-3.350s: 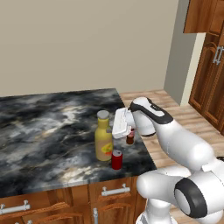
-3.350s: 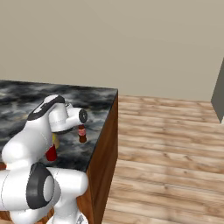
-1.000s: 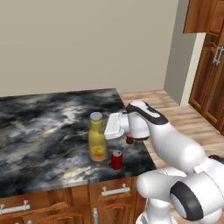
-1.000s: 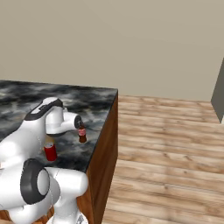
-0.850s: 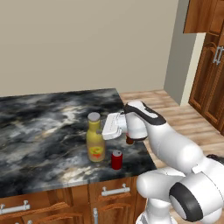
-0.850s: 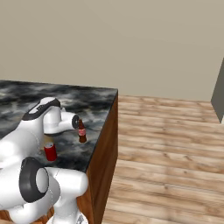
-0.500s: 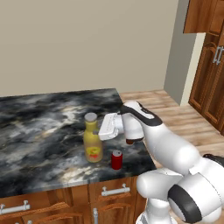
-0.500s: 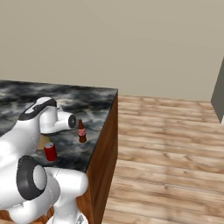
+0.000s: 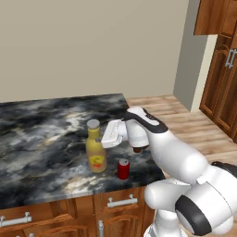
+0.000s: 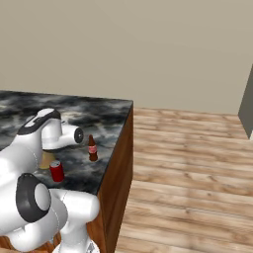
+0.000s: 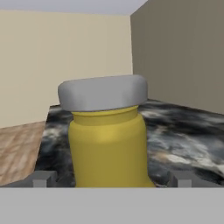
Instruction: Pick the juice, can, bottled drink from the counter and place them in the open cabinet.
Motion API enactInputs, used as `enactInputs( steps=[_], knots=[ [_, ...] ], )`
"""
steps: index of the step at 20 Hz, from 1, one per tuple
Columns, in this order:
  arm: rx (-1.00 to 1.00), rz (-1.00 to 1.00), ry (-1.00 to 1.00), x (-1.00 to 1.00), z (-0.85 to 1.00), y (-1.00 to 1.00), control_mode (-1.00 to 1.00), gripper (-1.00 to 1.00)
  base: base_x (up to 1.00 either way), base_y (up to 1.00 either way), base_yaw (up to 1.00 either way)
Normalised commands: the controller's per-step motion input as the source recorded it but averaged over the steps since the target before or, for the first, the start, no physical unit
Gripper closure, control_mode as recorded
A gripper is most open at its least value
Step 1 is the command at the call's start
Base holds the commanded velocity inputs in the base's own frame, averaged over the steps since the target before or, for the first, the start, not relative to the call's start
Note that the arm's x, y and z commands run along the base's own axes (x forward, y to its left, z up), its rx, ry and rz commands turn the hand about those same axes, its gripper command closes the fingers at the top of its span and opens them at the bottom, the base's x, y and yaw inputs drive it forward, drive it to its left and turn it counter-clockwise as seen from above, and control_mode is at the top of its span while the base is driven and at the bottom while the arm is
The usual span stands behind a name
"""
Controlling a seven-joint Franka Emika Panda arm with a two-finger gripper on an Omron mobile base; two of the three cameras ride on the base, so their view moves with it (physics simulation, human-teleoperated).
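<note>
— Now, status of juice [image 9: 96,152]?
— Held in gripper, near counter's front right corner. Grey cap, yellow body, orange-red label facing front. In hand view, neck and cap [image 11: 103,93] close up, centred between two finger tips [image 11: 43,179].
— Gripper [image 9: 104,137]?
— Level with bottle neck, holding it from right side. Jaws closed on bottle, one tip either side of it. Juice grasped.
— Can [image 9: 123,169]?
— Standing just right of juice and nearer counter's front edge, close to but not touching bottle. From right base view [image 10: 57,171], same position, beside arm's body.
— Bottled drink [image 10: 92,148]?
— Upright near counter's right edge, clear in right base view. Mostly hidden behind wrist in left base view; dark base alone visible there [image 9: 137,150].
— Cabinet [image 9: 221,78]?
— Far right, reddish-brown doors with grey bar handles, well apart from counter, across wooden floor [image 10: 197,168]. Whether open: cannot tell from this angle.
— Surroundings?
— Brown drawers [image 9: 55,217] with silver handles under counter; beige wall [image 9: 92,46] behind.
</note>
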Motion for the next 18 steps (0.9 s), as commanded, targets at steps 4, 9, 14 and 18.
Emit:
enactInputs(
  steps=[4, 9, 14, 18],
  knots=[
    [0.0, 0.01, 0.0, 0.0, 0.0, 0.07, -1.0, 1.0, 0.0, 0.0, 0.0],
    [0.0, 0.02, 0.0, -0.04, 0.0, 0.02, -1.0, 1.0, 0.0, 0.0, 0.0],
    [0.01, 0.06, -0.01, -0.13, 0.3, -0.06, -1.0, 1.0, 0.0, 0.0, 0.0],
    [0.07, 0.04, -0.03, -0.22, 0.64, -0.1, -1.0, 1.0, 0.0, 0.0, 0.0]
  ],
)
